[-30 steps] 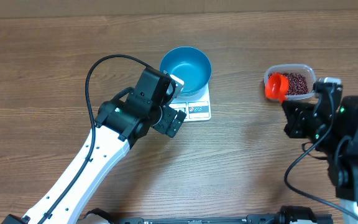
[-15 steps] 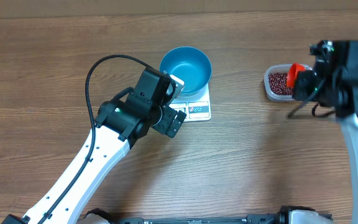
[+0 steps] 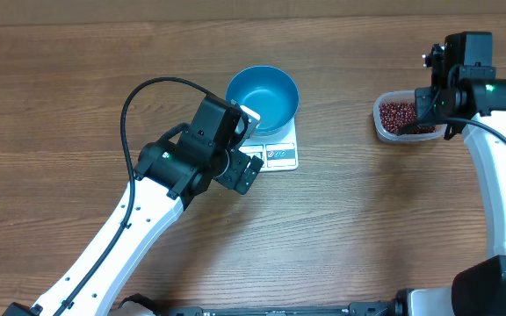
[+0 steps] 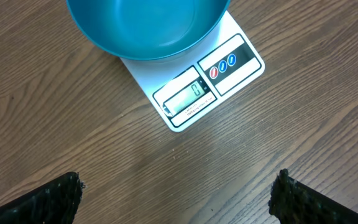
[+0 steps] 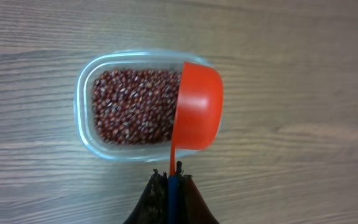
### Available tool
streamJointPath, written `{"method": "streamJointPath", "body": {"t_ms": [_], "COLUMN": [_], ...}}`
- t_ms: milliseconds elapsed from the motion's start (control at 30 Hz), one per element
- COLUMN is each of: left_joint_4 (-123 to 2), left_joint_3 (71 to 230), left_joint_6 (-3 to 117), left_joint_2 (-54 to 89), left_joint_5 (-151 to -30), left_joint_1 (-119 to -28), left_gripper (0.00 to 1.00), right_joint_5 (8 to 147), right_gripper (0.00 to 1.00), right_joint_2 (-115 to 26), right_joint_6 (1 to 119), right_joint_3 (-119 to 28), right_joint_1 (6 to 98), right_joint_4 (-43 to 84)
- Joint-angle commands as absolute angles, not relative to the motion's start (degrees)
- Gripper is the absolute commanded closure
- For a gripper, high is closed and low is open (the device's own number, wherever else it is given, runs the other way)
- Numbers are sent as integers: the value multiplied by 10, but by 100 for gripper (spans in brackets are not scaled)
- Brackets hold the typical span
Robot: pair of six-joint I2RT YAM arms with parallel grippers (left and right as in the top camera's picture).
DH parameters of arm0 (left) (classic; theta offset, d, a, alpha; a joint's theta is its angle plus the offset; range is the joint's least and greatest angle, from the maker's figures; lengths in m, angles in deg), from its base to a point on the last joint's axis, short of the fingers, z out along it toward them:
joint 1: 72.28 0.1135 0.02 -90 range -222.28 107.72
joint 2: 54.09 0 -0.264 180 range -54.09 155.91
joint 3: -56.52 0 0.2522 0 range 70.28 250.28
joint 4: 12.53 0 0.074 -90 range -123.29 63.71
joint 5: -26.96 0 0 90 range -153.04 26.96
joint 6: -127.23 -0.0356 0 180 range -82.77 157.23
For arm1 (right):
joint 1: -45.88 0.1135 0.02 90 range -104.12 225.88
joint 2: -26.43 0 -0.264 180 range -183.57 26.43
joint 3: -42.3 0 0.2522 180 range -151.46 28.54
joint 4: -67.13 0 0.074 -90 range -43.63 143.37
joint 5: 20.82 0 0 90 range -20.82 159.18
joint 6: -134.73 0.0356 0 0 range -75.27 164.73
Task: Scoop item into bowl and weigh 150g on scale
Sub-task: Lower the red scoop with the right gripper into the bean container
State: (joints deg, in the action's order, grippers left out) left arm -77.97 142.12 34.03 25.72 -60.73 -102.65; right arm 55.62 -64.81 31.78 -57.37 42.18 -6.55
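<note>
The blue bowl [image 3: 263, 98] stands on the white scale [image 3: 278, 156]; in the left wrist view the bowl [image 4: 145, 28] looks bare inside and the scale [image 4: 197, 93] has its display lit. My left gripper [image 3: 249, 145] hovers open by the scale's left front edge, with only wood between its fingers [image 4: 58, 199]. The dark red beans [image 5: 132, 106] fill a clear tub [image 3: 400, 114]. My right gripper [image 5: 171, 177] is shut on the thin handle of an orange-red scoop [image 5: 197, 106], which is turned on edge over the tub's right end. In the overhead view the right gripper [image 3: 436, 104] hides the scoop.
The left arm's black cable [image 3: 139, 96] loops over the table left of the bowl. The table's far edge [image 3: 235, 19] runs behind the bowl and tub. Bare wood lies between the scale and the tub.
The right arm swung from the front right toward the back and now reaches over the tub. The scoop shifted from the tub's left end to its right end. The left arm stayed still.
</note>
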Motion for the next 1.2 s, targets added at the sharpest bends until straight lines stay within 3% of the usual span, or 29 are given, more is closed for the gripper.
{"method": "streamJointPath", "body": {"t_ms": [0, 933, 1167], "left_joint_4": [-779, -779, -779], "left_joint_3": [1424, 1424, 1424], "left_joint_6": [332, 332, 332], "left_joint_2": [245, 245, 245], "left_joint_5": [-612, -612, -612], "left_joint_1": [-1027, -1027, -1027], "left_gripper": [0, 1, 0], "right_joint_5": [542, 538, 606], "right_gripper": [96, 96, 96], "right_joint_2": [-645, -791, -795], "right_joint_6": [261, 274, 273], "right_joint_3": [-593, -592, -587], "right_joint_1": [421, 421, 421], "right_joint_4": [-56, -56, -61]}}
